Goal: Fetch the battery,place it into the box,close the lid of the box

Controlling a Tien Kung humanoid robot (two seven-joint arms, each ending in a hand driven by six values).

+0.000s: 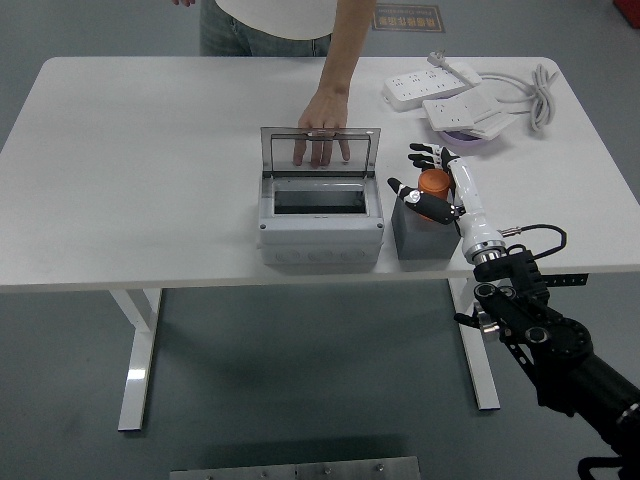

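Right hand (428, 185) is sitting at centre-right of the frame with its fingers wrapped around the orange battery (434, 181), thumb on the left side and the other fingertips showing past it at the top. Battery is standing upright in the grey holder (422, 232), just right of the box (321, 215). Right arm is coming up from the lower right corner, white forearm running alongside the holder.

Box is sitting mid-table near the front edge, its clear lid (320, 151) standing up at the back, the inside showing dark.

A person is standing at the top of the frame and reaching an arm down over the table; the person's hand (322, 125) is behind the lid, fingers showing through the clear panel.

Upper right of the table (130, 170): two white power strips (432, 85) with a coiled cable, one of them lying on a purple bowl (462, 138).
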